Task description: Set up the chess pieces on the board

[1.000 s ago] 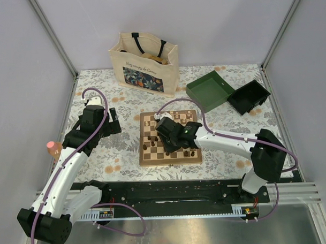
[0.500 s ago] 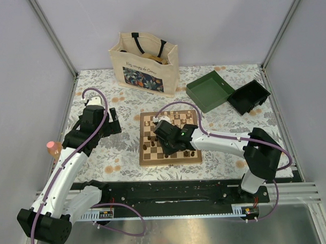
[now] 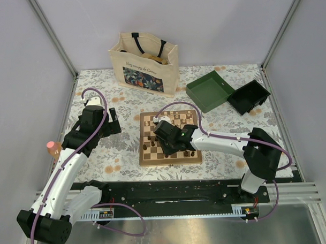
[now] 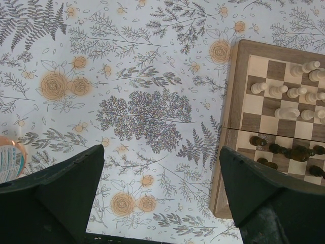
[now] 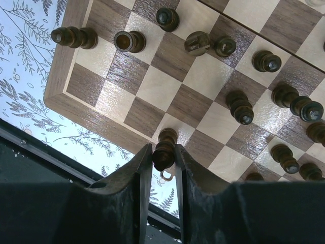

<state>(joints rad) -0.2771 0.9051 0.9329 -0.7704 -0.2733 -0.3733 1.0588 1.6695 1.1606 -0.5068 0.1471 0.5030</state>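
The board (image 3: 145, 160) lies mid-table; it also shows in the right wrist view (image 5: 158, 89) and the left wrist view (image 4: 231, 101). Several dark brown pieces (image 5: 239, 108) stand scattered on its near half. Several pale cream pieces (image 4: 284, 92) stand on the far half. My right gripper (image 5: 163, 153) is shut on a dark brown piece (image 5: 164, 148), upright over a square at the board's near edge. From above this piece shows at the right gripper's near edge. My left gripper (image 4: 162, 173) is open and empty over the floral cloth, left of the board (image 3: 114, 123).
A tote bag (image 3: 145, 61) stands at the back. A green box (image 3: 210, 91) with a black open part (image 3: 249, 96) lies at the back right. A bottle with a pink cap (image 3: 53, 149) stands at the left edge. The black rail (image 3: 171, 191) runs along the near side.
My right arm has shifted a little to the left over the board's near half, then stayed. The left arm has not moved.
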